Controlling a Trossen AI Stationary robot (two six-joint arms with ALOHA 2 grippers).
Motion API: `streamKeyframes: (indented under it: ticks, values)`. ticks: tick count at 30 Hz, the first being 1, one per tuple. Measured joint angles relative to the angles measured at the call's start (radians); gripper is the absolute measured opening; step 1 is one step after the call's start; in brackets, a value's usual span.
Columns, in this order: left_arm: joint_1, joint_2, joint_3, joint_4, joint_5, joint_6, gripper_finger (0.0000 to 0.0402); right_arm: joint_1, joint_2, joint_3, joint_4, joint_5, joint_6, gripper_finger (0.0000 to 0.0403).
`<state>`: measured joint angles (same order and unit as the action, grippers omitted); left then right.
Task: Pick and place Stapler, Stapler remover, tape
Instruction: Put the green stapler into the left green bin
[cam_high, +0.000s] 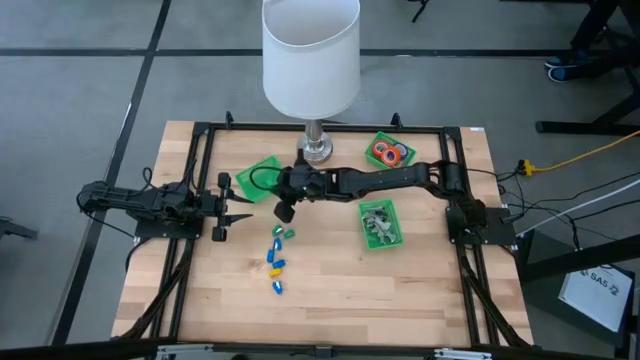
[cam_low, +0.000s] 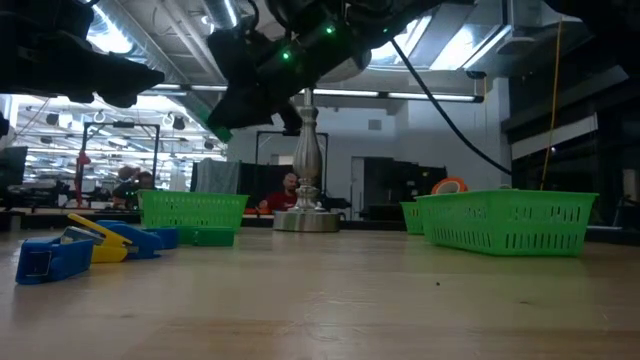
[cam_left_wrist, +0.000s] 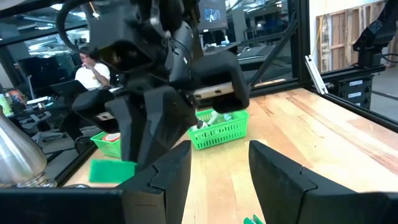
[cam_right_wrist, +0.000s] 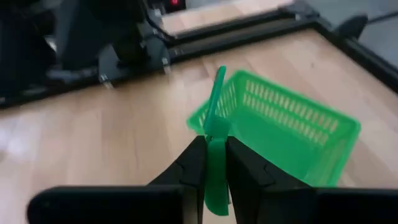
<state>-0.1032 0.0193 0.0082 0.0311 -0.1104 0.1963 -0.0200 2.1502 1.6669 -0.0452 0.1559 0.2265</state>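
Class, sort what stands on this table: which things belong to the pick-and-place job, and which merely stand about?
Job: staplers, stapler removers, tape, green bins, green piece in the right gripper's jaws.
Standing about: lamp.

"SA5 2" on a white sheet (cam_high: 598, 290) beside the table.

The right arm reaches long across the table, its right gripper (cam_right_wrist: 212, 163) pinched tight on something thin, while the left gripper (cam_high: 243, 208) waits just beside it, fingers parted.
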Motion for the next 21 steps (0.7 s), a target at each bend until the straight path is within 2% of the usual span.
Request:
streamKeyframes:
  ticks: [10, 17, 19, 21]
  values:
    - [0.000, 0.000, 0.000, 0.007, 0.008, -0.016, 0.0157, -0.001, -0.002, 0.000, 0.110, -0.010, -0.030, 0.0049]
    - [0.000, 0.000, 0.000, 0.019, 0.148, -0.252, 0.0157, -0.009, -0.002, 0.001, 0.136, -0.011, -0.030, 0.0049]
    - [0.000, 0.000, 0.000, 0.019, 0.149, -0.295, 0.0157, -0.013, -0.002, 0.001, 0.154, -0.011, -0.030, 0.0049]
    - [0.000, 0.000, 0.000, 0.018, 0.094, -0.336, 0.0157, -0.016, -0.002, 0.001, 0.177, -0.021, -0.031, 0.0049]
